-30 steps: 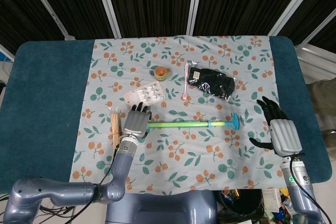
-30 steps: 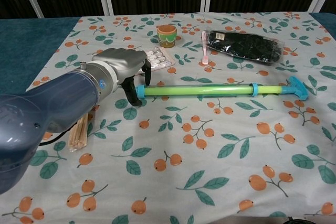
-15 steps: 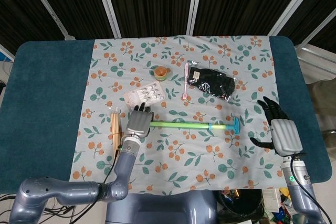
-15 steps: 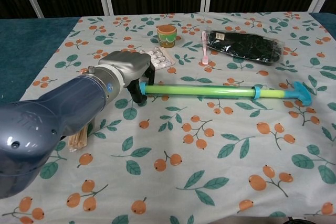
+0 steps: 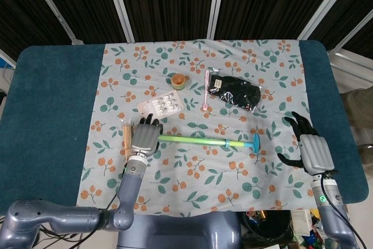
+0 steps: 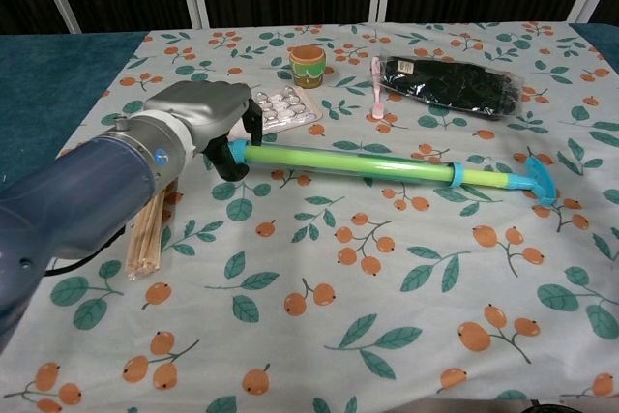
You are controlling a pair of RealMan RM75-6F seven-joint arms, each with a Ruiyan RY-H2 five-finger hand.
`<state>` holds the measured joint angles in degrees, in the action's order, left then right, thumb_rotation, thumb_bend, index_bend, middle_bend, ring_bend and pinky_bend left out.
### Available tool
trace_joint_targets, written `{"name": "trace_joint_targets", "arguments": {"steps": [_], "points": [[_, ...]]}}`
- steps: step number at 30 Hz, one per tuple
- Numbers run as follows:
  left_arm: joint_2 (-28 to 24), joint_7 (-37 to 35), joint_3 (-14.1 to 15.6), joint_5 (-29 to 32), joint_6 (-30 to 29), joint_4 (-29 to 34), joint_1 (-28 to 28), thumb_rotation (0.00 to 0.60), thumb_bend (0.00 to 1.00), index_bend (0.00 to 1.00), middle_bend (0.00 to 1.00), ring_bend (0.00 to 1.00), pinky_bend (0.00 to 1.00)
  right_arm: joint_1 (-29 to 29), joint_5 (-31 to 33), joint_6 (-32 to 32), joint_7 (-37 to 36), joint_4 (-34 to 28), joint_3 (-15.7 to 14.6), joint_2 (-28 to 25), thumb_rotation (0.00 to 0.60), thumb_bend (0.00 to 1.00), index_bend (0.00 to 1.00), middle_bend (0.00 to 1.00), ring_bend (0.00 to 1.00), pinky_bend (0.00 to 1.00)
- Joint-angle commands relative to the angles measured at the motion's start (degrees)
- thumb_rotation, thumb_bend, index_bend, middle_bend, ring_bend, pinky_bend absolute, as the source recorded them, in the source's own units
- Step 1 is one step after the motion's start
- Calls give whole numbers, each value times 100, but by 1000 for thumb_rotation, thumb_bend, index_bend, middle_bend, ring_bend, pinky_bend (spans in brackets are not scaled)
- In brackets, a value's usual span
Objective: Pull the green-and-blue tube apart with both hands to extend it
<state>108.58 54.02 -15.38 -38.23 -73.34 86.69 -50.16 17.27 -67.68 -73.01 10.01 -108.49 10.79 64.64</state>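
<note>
At the left lies a bundle of wooden sticks (image 6: 150,234) on the patterned cloth (image 6: 387,287), and just beside it the left hand (image 6: 198,118) grips the near-left end of the green-and-blue tube (image 6: 368,163), fingers wrapped around it. The tube slants across the cloth, its blue T-handle (image 6: 535,179) resting at the right. Behind it sit a blister pack (image 6: 280,105), a small orange cup (image 6: 307,65) and a black packet (image 6: 450,82). Far right, the right hand (image 5: 310,147) hovers with fingers spread, holding nothing, well apart from the tube
</note>
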Motion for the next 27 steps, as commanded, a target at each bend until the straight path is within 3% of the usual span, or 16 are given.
{"name": "trace_joint_targets", "arguments": {"steps": [1, 7, 10, 16, 27], "points": [[-221, -56, 164, -62, -129, 333, 197, 600, 441, 513, 259, 72, 197, 92, 216, 114, 201, -104, 20, 84, 600, 162, 180, 10, 9, 185], [-386, -175, 207, -107, -233, 628, 345, 600, 440, 514, 259, 72, 197, 398, 653, 249, 819, -82, 115, 476, 600, 181, 213, 27, 29, 186], [-485, -218, 214, -143, -290, 784, 406, 600, 440, 513, 259, 72, 197, 655, 1157, 383, 1180, -87, 250, 749, 600, 189, 238, 39, 31, 186], [-644, -291, 260, -200, -274, 969, 479, 600, 441, 513, 260, 72, 197, 980, 1700, 244, 1843, 25, 283, 1340, 600, 196, 312, 59, 37, 186], [-837, -490, 331, -264, -118, 1014, 567, 600, 441, 514, 260, 72, 197, 1394, 2428, 137, 2130, 506, 483, 2257, 600, 211, 359, 63, 38, 186]]}}
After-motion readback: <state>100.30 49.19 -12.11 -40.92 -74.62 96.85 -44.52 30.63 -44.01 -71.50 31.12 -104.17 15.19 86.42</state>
